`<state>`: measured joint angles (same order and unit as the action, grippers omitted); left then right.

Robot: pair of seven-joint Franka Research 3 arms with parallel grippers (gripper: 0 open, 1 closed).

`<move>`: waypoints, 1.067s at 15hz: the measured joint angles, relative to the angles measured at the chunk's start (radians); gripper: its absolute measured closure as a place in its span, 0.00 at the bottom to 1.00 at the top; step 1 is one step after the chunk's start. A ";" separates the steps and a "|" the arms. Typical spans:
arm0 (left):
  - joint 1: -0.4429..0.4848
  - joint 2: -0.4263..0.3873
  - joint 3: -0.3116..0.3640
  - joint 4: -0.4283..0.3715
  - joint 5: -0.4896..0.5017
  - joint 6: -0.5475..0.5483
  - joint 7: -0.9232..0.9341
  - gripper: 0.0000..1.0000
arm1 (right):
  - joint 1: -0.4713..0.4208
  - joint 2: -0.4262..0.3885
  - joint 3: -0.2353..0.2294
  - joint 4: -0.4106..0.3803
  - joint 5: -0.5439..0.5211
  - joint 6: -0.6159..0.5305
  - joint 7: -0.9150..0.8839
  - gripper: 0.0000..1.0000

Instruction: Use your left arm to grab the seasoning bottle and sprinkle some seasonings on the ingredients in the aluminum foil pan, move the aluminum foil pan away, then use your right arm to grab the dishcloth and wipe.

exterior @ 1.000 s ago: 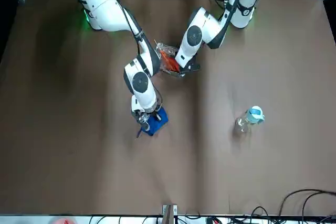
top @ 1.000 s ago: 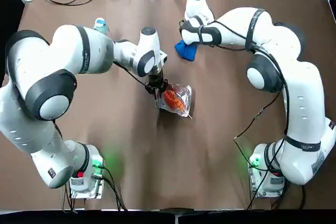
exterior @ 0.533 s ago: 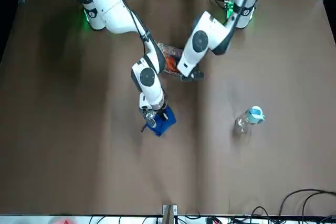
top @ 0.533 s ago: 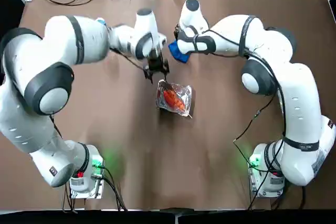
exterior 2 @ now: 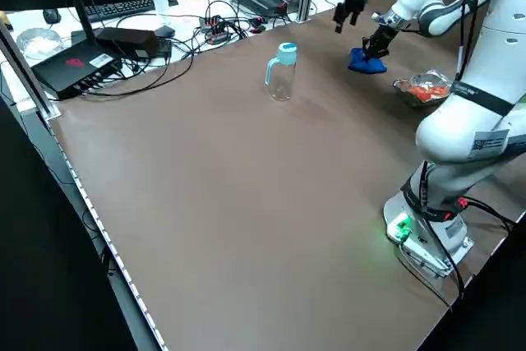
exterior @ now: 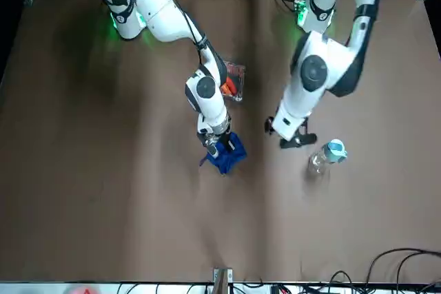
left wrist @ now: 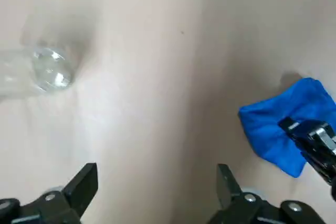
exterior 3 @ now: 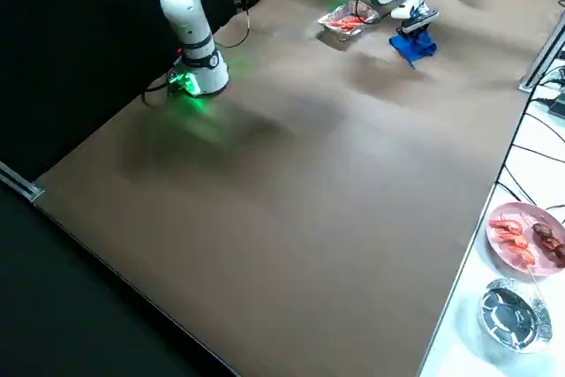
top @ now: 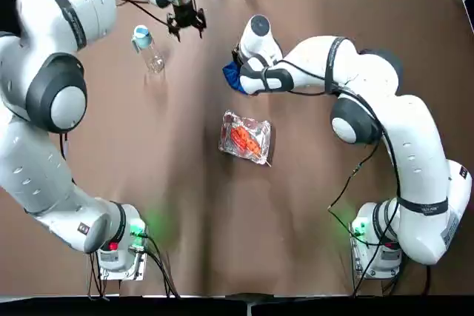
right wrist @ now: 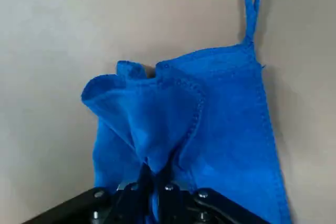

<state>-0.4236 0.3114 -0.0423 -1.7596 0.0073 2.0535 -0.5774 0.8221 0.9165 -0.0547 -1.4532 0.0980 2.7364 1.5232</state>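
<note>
Pinching the dishcloth [right wrist: 210,129] — right pincer [right wrist: 152,184] — left pincer [left wrist: 155,187] agape, aloft.

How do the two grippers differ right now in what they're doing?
The left gripper is open and holds nothing, up in the air at the table's far side near the clear plastic seasoning bottle with a light blue cap. The right gripper is shut on the bright blue dishcloth, bunching it, low at the table beyond the crinkled silver foil pan. Both are dark and two-fingered.
</note>
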 joint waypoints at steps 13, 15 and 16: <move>0.290 -0.167 0.001 0.195 0.018 -0.366 0.462 0.00 | -0.106 0.014 -0.010 0.044 0.000 -0.072 -0.134 0.93; 0.299 -0.199 0.000 0.195 0.024 -0.399 0.468 0.00 | -0.144 -0.004 0.018 0.050 0.000 -0.181 -0.211 0.93; 0.301 -0.213 0.000 0.196 0.025 -0.404 0.468 0.00 | -0.172 -0.015 0.040 0.052 0.000 -0.244 -0.259 0.93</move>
<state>-0.1222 0.0984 -0.0425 -1.5639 0.0319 1.6499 -0.1096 0.6498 0.9017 -0.0145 -1.4010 0.0984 2.4922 1.2640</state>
